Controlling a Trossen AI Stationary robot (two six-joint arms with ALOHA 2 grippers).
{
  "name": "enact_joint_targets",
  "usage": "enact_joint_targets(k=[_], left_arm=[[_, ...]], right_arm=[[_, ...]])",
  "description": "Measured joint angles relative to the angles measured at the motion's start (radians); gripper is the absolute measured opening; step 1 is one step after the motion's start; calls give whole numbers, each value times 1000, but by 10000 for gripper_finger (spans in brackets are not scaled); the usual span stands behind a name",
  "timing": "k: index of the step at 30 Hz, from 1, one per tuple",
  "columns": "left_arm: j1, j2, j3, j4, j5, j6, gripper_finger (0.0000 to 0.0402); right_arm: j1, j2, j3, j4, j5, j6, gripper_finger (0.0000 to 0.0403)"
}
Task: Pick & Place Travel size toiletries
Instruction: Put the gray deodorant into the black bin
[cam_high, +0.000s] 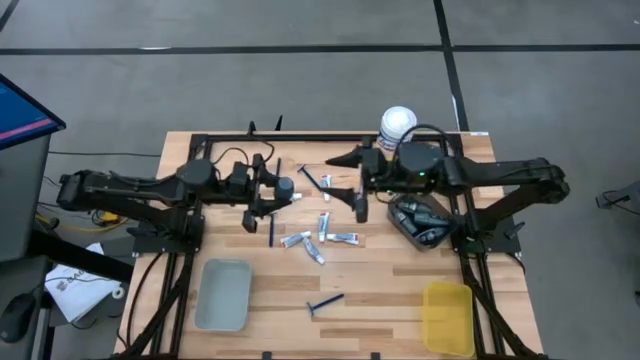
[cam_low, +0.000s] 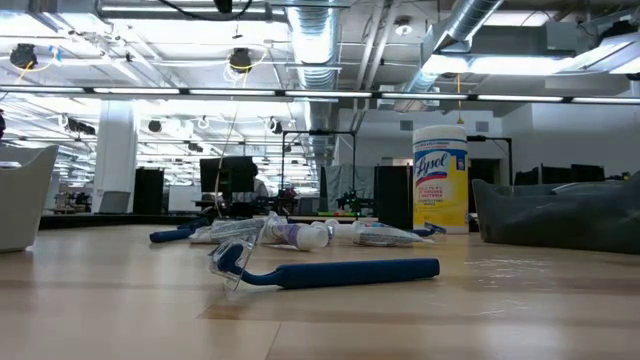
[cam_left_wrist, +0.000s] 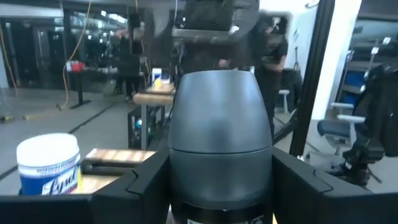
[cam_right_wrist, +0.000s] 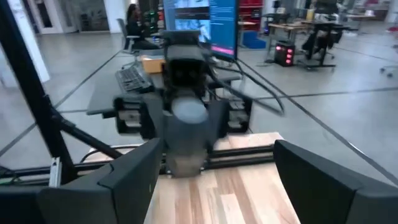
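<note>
My left gripper is shut on a dark grey oval container, held above the table's middle. My right gripper is open and faces it from the right, a short gap away. Its wrist view shows the container ahead of its spread fingers. On the table lie thin blue razors and small white tubes. More dark grey containers lie in the dark tray. My left gripper pinches the dark grey oval container between its two fingers, one on each side of its wider end. The fingers come level from the table's left. The container is lifted clear and stands upright between the fingertips, sticking up above them.
A dark tray sits at the right, a grey tray near left and a yellow tray near right. A tall white-lidded yellow canister stands at the far edge. A black frame borders the table.
</note>
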Motion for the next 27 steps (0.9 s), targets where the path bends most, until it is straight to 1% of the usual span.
enact_joint_targets(k=[4, 7, 10, 14, 19, 23, 27], left_arm=[[0, 65, 2, 152, 0, 5, 203], [0, 100, 2, 211, 0, 5, 203], [-1, 117, 2, 213, 7, 4, 203], [-6, 122, 2, 224, 8, 10, 203], [-6, 115, 3, 243, 8, 11, 204], [-6, 115, 4, 245, 9, 11, 204], [-6, 115, 4, 247, 58, 7, 205]], right_arm=[[-1, 76, 54, 16, -47, -32, 301], [-8, 125, 93, 14, -81, -43, 301], [-20, 161, 128, 16, -112, -43, 301], [-33, 190, 166, 19, -119, -46, 301], [-47, 193, 169, 33, -192, -57, 301], [-59, 193, 169, 32, -217, -57, 301], [-73, 193, 169, 28, -312, -49, 301]])
